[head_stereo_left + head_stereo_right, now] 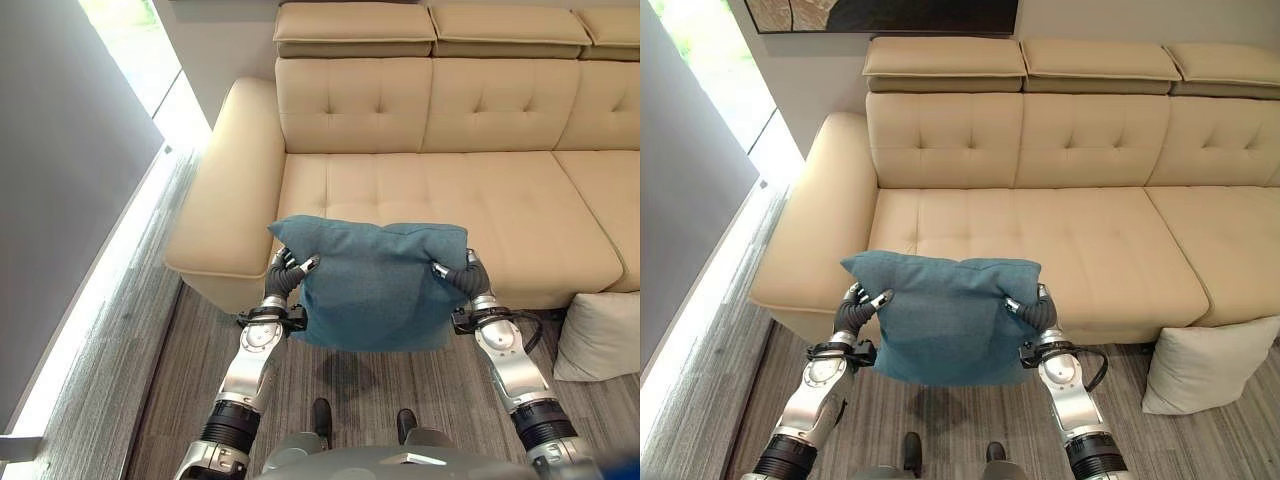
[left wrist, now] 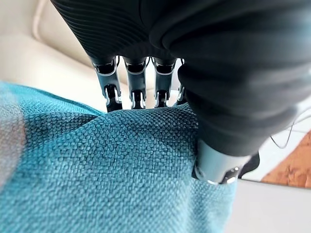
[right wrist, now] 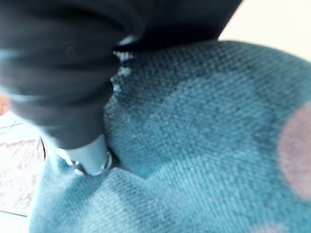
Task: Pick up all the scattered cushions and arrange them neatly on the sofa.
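progress is early: both hands, left hand (image 1: pixel 285 275) and right hand (image 1: pixel 462 274), pinch the teal cushion (image 1: pixel 375 285) in the air before the sofa (image 1: pixel 450 195), whose seat is bare; a beige cushion (image 1: pixel 1200 365) waits on the floor.

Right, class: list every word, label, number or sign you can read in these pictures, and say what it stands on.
None can be read: no text shows on the teal cushion, held by the left hand and right hand.
None on the beige sofa or the pale cushion on the floor.
The picture on the wall shows no lettering.
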Available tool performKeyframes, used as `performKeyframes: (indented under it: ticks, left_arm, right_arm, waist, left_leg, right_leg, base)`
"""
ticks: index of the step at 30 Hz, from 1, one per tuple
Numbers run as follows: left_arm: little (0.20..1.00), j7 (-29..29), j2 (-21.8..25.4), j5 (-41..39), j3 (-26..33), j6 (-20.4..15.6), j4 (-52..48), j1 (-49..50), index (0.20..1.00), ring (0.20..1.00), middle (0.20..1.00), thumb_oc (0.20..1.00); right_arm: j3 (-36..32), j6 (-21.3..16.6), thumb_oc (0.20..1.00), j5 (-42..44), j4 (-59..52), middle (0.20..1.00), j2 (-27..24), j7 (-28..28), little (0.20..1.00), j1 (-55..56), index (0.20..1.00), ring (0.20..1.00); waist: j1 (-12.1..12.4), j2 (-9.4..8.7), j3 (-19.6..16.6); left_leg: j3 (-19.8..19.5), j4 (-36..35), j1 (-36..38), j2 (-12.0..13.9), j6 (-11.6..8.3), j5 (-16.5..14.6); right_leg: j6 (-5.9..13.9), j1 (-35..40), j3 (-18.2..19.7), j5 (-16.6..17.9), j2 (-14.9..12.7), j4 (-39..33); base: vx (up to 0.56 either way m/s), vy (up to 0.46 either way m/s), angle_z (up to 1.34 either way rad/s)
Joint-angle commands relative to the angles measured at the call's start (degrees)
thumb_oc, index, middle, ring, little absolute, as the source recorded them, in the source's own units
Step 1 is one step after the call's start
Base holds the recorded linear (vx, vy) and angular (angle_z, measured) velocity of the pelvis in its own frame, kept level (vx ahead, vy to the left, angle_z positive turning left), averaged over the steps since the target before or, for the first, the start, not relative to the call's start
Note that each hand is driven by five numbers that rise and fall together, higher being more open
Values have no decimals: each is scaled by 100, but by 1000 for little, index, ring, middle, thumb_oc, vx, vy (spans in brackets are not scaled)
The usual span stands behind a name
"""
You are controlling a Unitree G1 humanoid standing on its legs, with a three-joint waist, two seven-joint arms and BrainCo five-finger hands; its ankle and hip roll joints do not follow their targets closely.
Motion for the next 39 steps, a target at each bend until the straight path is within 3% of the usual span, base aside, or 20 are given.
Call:
performKeyframes:
  ticks: [1,2,4,5,11,15,16,18,20,25,30,33,38,39]
  left_arm:
    - [200,-105,-14,155,203,-454,-682,-176,200,200,200,200]
    - [200,-104,-15,155,203,-454,-683,-175,200,200,200,200]
    - [200,-103,-52,193,161,-476,-703,-107,200,200,200,200]
    - [200,-81,-65,190,138,-456,-683,-61,200,200,200,200]
    - [200,-10,-103,182,72,-469,-659,-210,200,200,200,200]
    - [200,3,-169,107,62,-526,-665,-237,200,200,200,200]
    - [200,3,-239,46,48,-529,-618,-275,200,200,200,200]
    - [200,-31,-254,-3,40,-535,-608,-307,200,200,200,200]
    - [200,-33,-268,-39,27,-530,-603,-298,200,200,200,200]
    - [200,-154,-291,-53,44,-470,-509,-201,200,200,200,200]
    - [200,-155,-271,-56,102,-424,-551,-140,200,200,200,200]
    - [200,-172,-250,-9,143,-415,-637,-37,200,200,200,200]
    - [200,-161,-123,17,215,-426,-754,-23,200,200,200,200]
    - [200,-160,-67,25,281,-428,-794,5,200,200,200,200]
  right_arm:
    - [-249,-523,200,127,-653,200,100,-78,200,-426,200,200]
    - [-248,-523,200,127,-654,200,99,-79,200,-425,200,200]
    - [-180,-518,200,106,-621,200,87,-97,200,-468,200,200]
    - [-144,-516,200,120,-630,200,83,-123,200,-510,200,200]
    - [-48,-501,200,86,-620,200,-37,-181,200,-580,200,200]
    - [-98,-517,200,34,-635,200,-119,-227,200,-526,200,200]
    - [-222,-546,200,54,-631,200,-142,-220,200,-354,200,200]
    - [-359,-547,200,56,-609,200,-259,-218,200,-177,200,200]
    - [-400,-526,200,97,-608,200,-278,-215,200,-111,200,200]
    - [-499,-469,200,160,-562,200,-334,-187,200,-107,200,200]
    - [-489,-424,200,207,-504,200,-339,-179,200,-107,200,200]
    - [-442,-416,200,173,-531,200,-253,-136,200,-107,200,200]
    - [-288,-432,200,158,-531,200,-75,-102,200,-259,200,200]
    - [-258,-430,200,142,-560,200,-9,-56,200,-324,200,200]
  waist:
    - [84,273,30]
    - [77,274,36]
    - [26,218,25]
    - [-12,166,34]
    - [-156,132,117]
    - [-198,104,-61]
    - [-296,109,-171]
    - [-365,11,-160]
    - [-362,-65,-161]
    - [-225,-267,-87]
    - [-16,-284,86]
    - [29,-199,-45]
    - [197,-184,-64]
    - [239,-155,-35]
  left_leg:
    - [-404,-29,523,36,-385,-218]
    - [-411,-30,531,35,-385,-221]
    - [-491,-61,707,-58,-326,-389]
    - [-529,-61,834,-119,-293,-534]
    - [-739,-61,1186,-127,-299,-673]
    - [-881,-61,1217,-13,-418,-558]
    - [-917,-27,1280,238,-605,-310]
    - [-930,611,993,353,-673,-208]
    - [-906,806,855,389,-679,-134]
    - [-644,497,153,-35,-480,-544]
    - [-387,587,-605,-137,-511,-225]
    - [-406,219,-202,-133,-451,-265]
    - [-201,266,36,-124,-329,-447]
    - [-150,283,112,-131,-278,-474]
  right_leg:
    - [-41,27,-360,1236,376,624]
    - [-42,34,-366,1227,374,631]
    - [-169,-55,-353,1065,411,-52]
    - [-221,-164,-408,1047,346,-750]
    - [-220,-269,-398,1245,388,-1229]
    - [-315,-89,-346,1160,476,-1187]
    - [-469,113,-456,925,560,-1214]
    - [-580,330,-545,882,531,-1353]
    - [-622,488,-556,872,516,-1496]
    - [-626,888,-439,831,387,-1891]
    - [-664,1253,-196,667,465,-1949]
    - [-593,1290,60,550,436,-1660]
    - [-387,1181,178,548,332,-1195]
    - [-257,973,172,764,268,-726]
  base:
    - [50,65,-45]
    - [142,52,-33]
    - [229,9,0]
    - [197,-15,-3]
    - [175,-53,18]
    - [198,-167,29]
    - [351,-376,40]
    - [237,-299,82]
    - [125,-134,36]
    - [147,-63,23]
    - [124,64,-12]
    - [266,251,-59]
    - [126,181,-69]
    - [154,237,-76]
